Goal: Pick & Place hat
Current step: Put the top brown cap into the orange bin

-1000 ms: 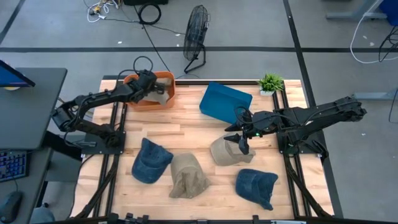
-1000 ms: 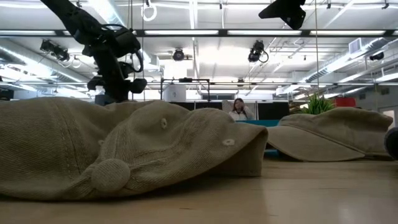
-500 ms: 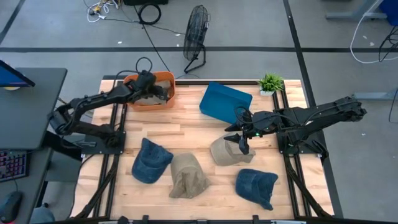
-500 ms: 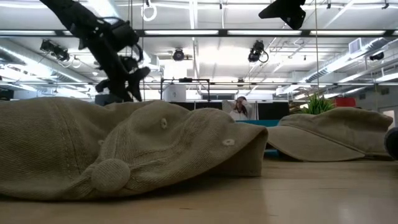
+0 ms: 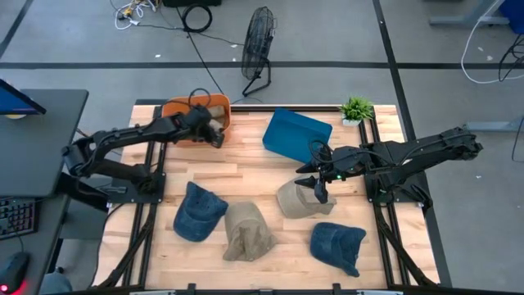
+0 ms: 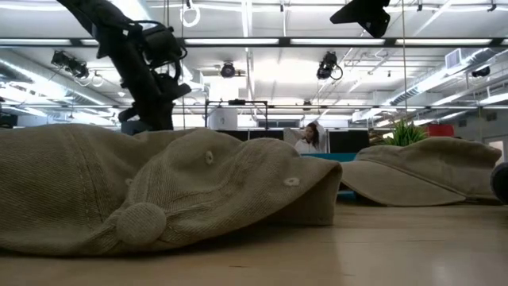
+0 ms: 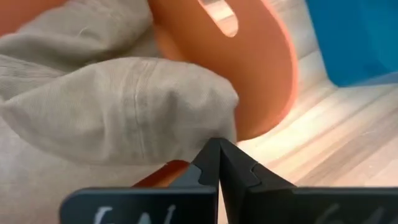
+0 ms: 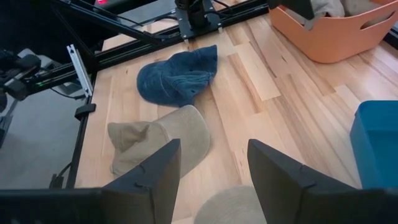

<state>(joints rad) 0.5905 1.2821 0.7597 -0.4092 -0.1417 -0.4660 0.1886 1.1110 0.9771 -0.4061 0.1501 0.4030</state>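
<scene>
My left gripper is shut at the right rim of the orange basket, on a beige hat that lies in the basket and bulges over its rim. My right gripper is open and hovers over the far edge of a second beige hat. That hat lies on the table to the right of the middle. In the right wrist view the two fingers stand apart above the hat's crown. My left gripper has its shut fingertips at the lower corner of a fold of the beige hat, beside the basket's right rim. The pinch itself is hidden by the fingers. The rest of the hat lies in the basket.
A blue hat and a third beige hat lie near the front left. Another blue hat lies at the front right. A blue bin stands at the far middle, and a small plant stands at the far right.
My left gripper has gone from over the middle of the orange basket toward the table's right and near edge. It now stands at the basket's right rim.
</scene>
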